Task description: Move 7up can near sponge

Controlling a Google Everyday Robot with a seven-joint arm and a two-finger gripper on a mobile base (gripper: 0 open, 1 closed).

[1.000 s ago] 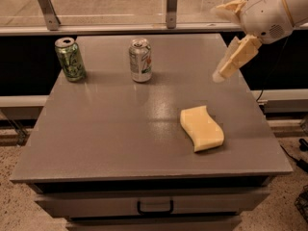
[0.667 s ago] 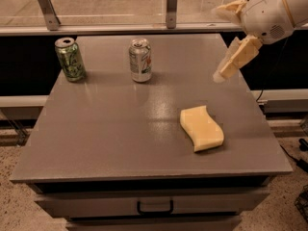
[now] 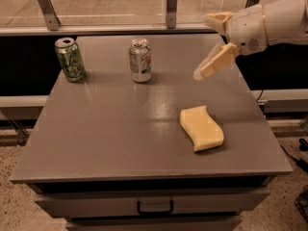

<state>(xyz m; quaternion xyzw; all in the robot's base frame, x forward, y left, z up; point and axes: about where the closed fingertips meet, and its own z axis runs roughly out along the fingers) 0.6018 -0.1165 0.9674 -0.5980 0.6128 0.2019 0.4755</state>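
It looks like the reaching step: the gripper point(image 3: 202, 46) hangs wide open and empty at the far right, while the 7up can point(image 3: 140, 60) stands far-centre, well apart from the sponge point(image 3: 202, 128), so next it must swing left and grasp the can.

High front view, tool point(image 3: 206, 47) upper right

Gripper point(image 3: 204, 46) above table point(image 3: 115, 143), right of 7up can point(image 3: 140, 60)
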